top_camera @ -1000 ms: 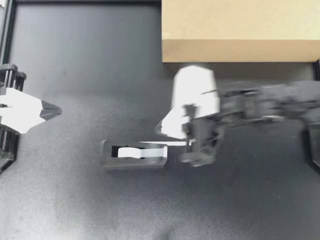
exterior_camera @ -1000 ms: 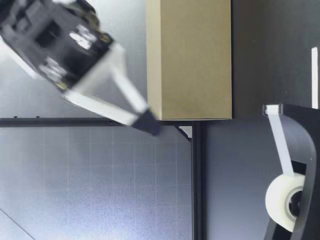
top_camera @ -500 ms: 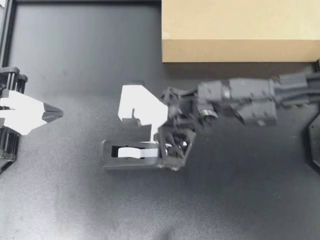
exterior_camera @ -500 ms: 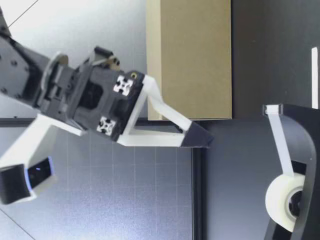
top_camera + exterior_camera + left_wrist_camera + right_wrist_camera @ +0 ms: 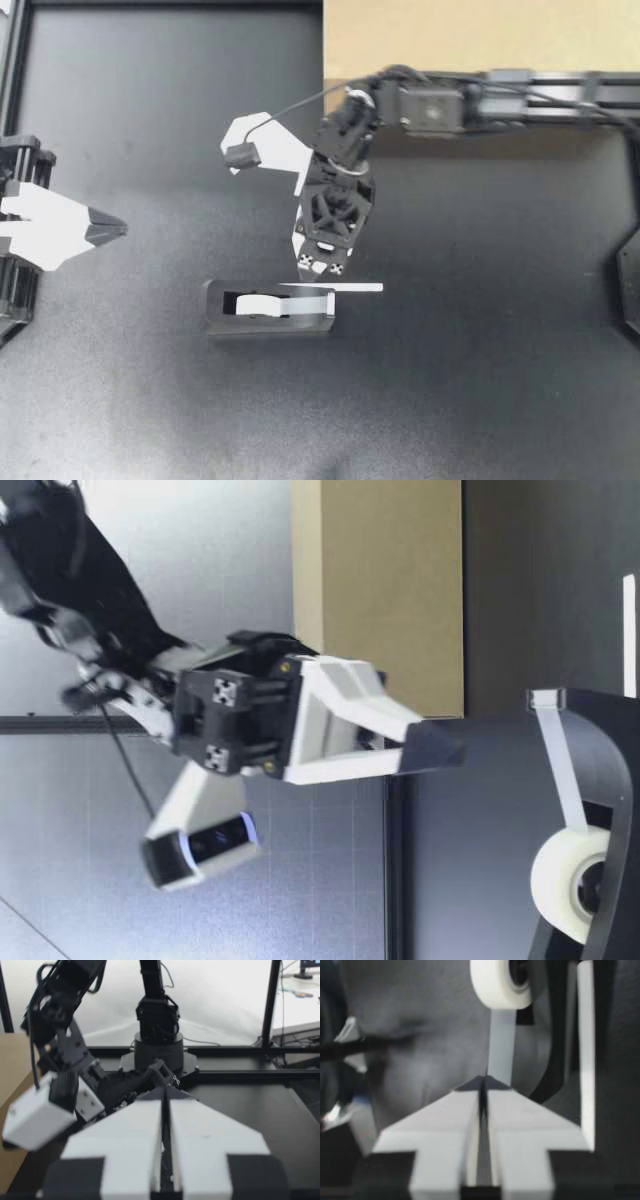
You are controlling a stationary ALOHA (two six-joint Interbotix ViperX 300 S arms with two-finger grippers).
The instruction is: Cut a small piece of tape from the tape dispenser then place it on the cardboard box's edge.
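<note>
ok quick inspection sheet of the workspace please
surface: black table
job's things: tape dispenser with a separate white strip lying behind it; cardboard box at the table's edge
clutter: nothing seen
grippers: left gripper shut, off to the side; right gripper shut, pointing down at the dispenser, not holding it
cables: one black cable looping beside the right gripper
surroundings: black frame around the table

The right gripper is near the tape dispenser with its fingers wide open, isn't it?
Not quite. My right gripper is near the tape dispenser, but its fingers are pressed together, not wide open. The right wrist view shows them closed tip to tip, with the tape roll ahead of them.
</note>
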